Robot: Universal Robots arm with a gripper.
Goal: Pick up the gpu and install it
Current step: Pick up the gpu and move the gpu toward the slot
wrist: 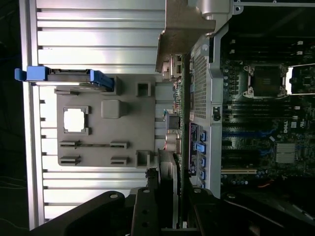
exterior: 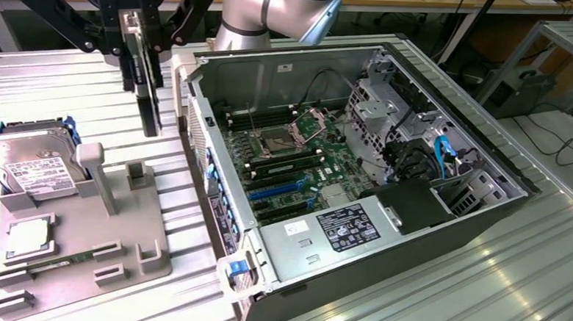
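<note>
Ribbed metal worktop (exterior: 65, 75) below you, and your claw (exterior: 142, 42) is clamped partway closed on the gpu (exterior: 150, 102). The card hangs on edge, just beside the open computer case (exterior: 408, 277). Keep it plumb, no twisting, and mind that near wall.
</note>
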